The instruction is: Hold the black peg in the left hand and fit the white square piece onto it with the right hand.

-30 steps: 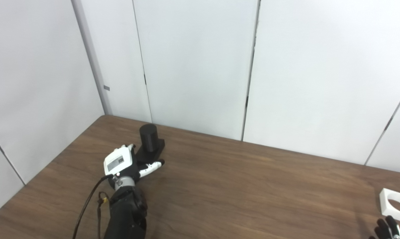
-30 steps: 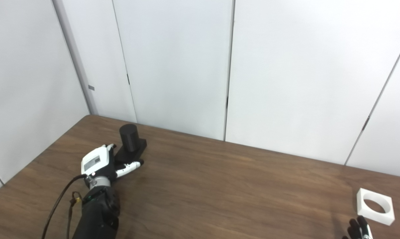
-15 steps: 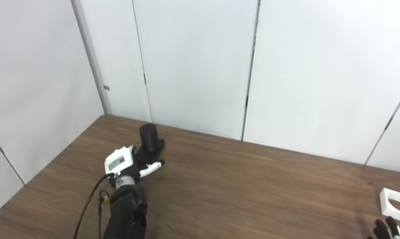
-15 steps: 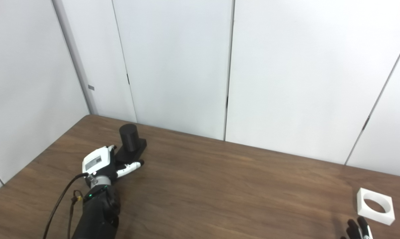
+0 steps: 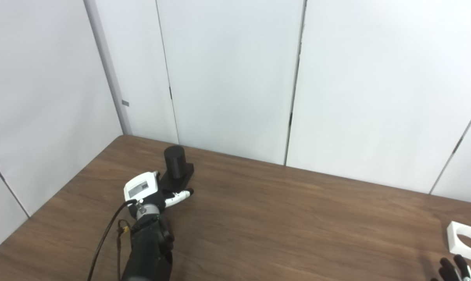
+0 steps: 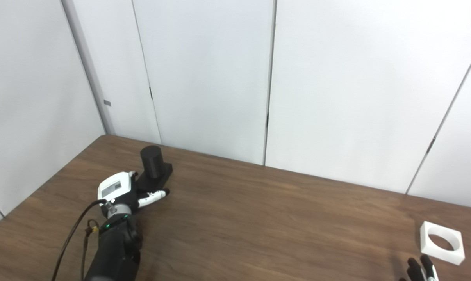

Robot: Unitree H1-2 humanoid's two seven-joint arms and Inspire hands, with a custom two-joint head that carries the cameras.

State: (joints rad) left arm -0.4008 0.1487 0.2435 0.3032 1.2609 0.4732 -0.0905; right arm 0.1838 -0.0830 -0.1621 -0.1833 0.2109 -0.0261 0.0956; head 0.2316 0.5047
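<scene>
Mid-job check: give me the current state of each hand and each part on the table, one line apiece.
black peg: upright on its flat base, on the table, not lifted.
left hand: open, at the peg's base, thumb reaching along its near side; no grip visible.
white square piece: flat on the table, round hole up, untouched.
right hand: only fingertips in view, just short of the piece; state unclear.

A brown wooden table (image 5: pixel 282 218) fills the lower half. White wall panels (image 5: pixel 227 74) stand right behind the table. A small grey tag (image 5: pixel 125 103) sits on them, above the table's far left corner.
</scene>
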